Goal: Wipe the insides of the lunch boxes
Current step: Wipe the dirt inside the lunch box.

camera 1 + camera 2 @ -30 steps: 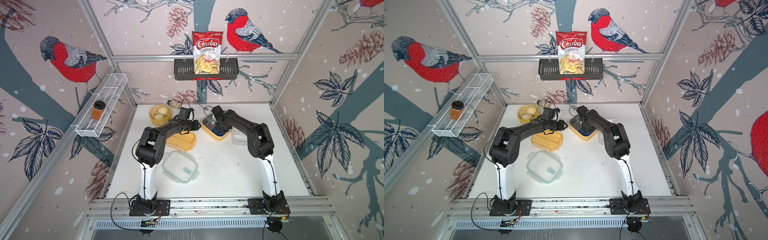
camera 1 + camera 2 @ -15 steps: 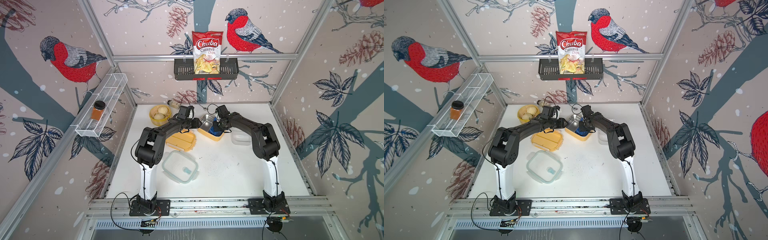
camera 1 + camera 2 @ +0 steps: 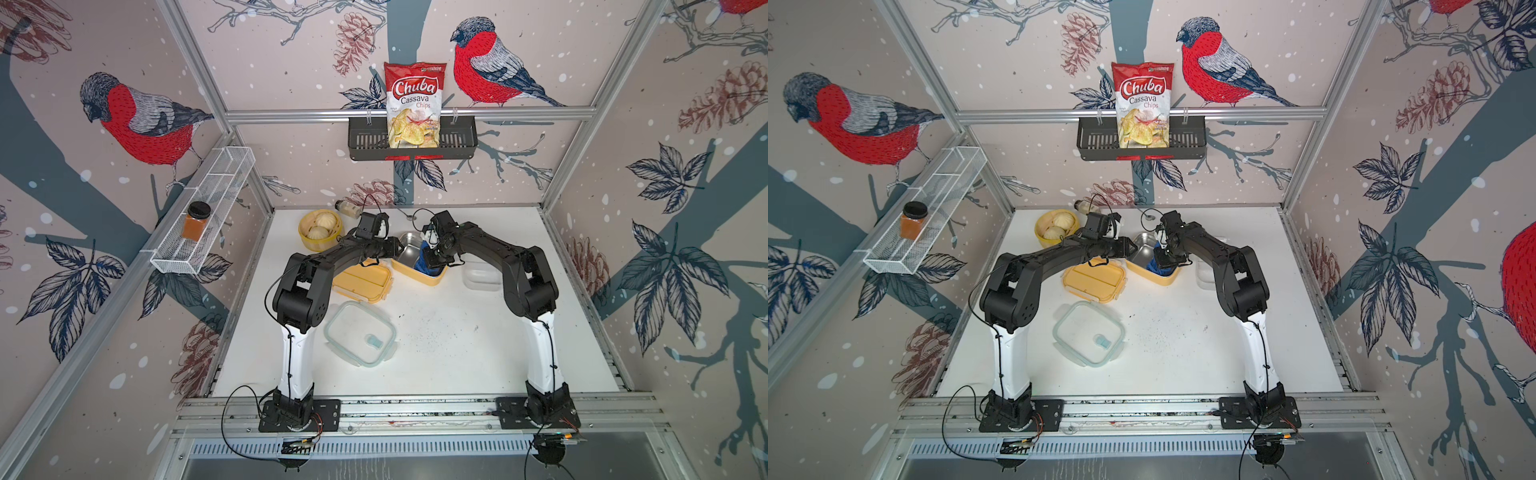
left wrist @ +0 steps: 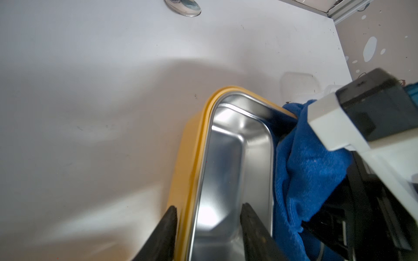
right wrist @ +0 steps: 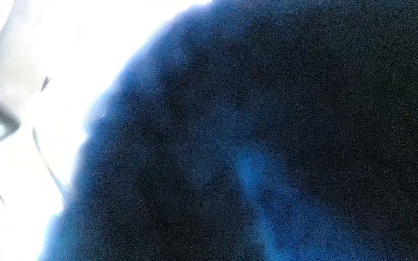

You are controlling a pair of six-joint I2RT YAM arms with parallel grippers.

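In both top views the yellow lunch box (image 3: 415,276) sits mid-back on the table (image 3: 457,353), with the right gripper (image 3: 430,258) pinched tight on a blue cloth (image 3: 422,265) inside it. Left wrist view has the left gripper (image 4: 209,209) spread apart, straddling the box's rim. Right wrist is just blurry blue cloth.

Both top views look steeply down from high at the front onto the whole table (image 3: 457,353). The left wrist view sits close above the yellow lunch box (image 4: 181,158), which the top views share. The right wrist view is pressed against the cloth (image 5: 226,135).
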